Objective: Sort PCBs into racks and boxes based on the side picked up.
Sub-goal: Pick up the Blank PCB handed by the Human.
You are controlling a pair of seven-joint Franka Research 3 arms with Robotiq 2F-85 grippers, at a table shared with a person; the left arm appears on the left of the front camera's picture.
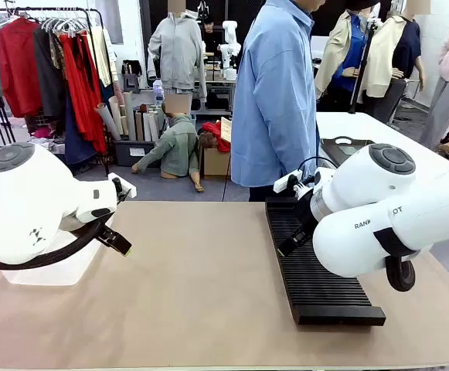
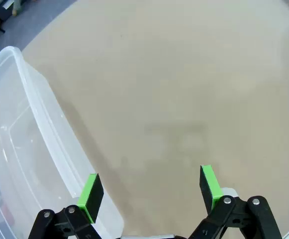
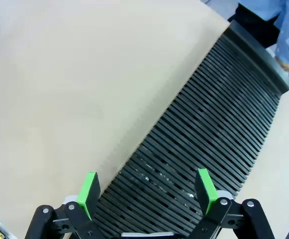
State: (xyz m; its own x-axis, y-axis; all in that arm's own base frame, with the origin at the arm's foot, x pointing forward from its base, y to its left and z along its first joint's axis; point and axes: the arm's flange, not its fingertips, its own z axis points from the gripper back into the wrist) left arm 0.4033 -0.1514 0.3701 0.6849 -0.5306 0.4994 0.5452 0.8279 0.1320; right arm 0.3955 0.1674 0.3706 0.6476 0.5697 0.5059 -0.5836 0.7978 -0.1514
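As viewed from the robot's side, the tan worktop (image 1: 209,270) is crossed by nothing loose, and a person (image 1: 274,100) is stood at its far edge. The long black rack (image 1: 317,278) is laid along the right edge, its long axis run from near edge to far edge, with the slots crosswise. The clear box (image 2: 52,117) is set at the left edge. The right gripper (image 3: 146,174) is held spread and empty directly over the rack. The left gripper (image 2: 149,174) is spread and empty over bare worktop, one finger just over the box rim. The rack is judged nearer the right arm, the box nearer the left.
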